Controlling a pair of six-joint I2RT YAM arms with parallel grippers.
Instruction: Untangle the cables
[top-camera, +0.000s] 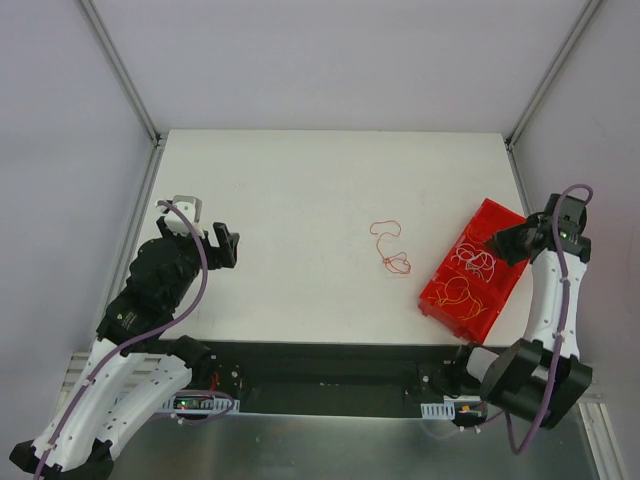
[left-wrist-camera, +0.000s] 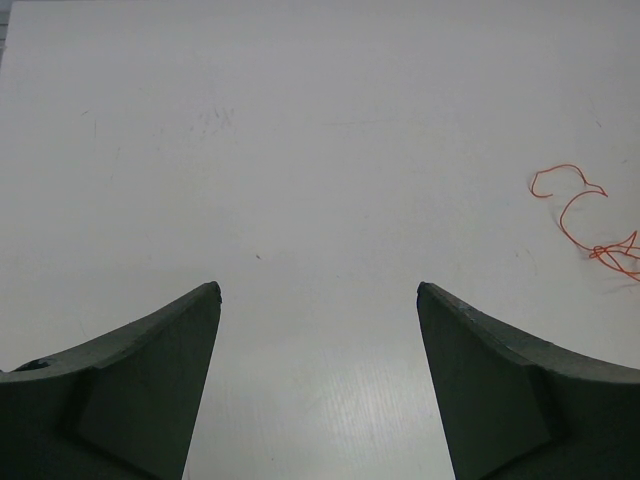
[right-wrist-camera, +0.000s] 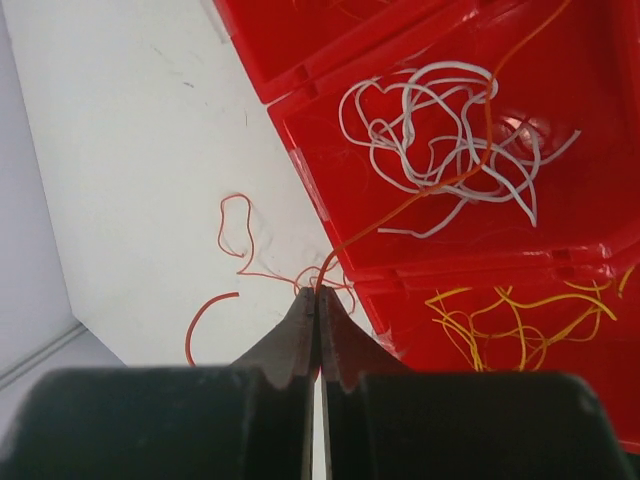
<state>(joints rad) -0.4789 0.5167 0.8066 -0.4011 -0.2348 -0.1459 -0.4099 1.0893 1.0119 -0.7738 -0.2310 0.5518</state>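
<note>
My right gripper (right-wrist-camera: 318, 292) is shut on a thin red-orange cable (right-wrist-camera: 323, 274) that arcs up from its fingertips across the red tray (right-wrist-camera: 590, 215). In the top view this gripper (top-camera: 497, 243) hangs over the tray's (top-camera: 434, 290) far compartment. Whitish cables (right-wrist-camera: 440, 140) lie curled in one compartment and yellow-orange cables (right-wrist-camera: 520, 320) in the one beside it. More red-orange cable (right-wrist-camera: 235, 250) lies curled on the white table (top-camera: 300, 200), mid-table in the top view (top-camera: 388, 246). My left gripper (top-camera: 208, 228) is open and empty at the left, over bare table (left-wrist-camera: 319, 287), with the red-orange cable (left-wrist-camera: 585, 220) far to its right.
The red tray sits slanted at the table's right side, close to the right edge. Grey walls and metal frame posts (top-camera: 120, 70) bound the table at the back and sides. A black rail (top-camera: 320, 370) runs along the near edge between the arm bases.
</note>
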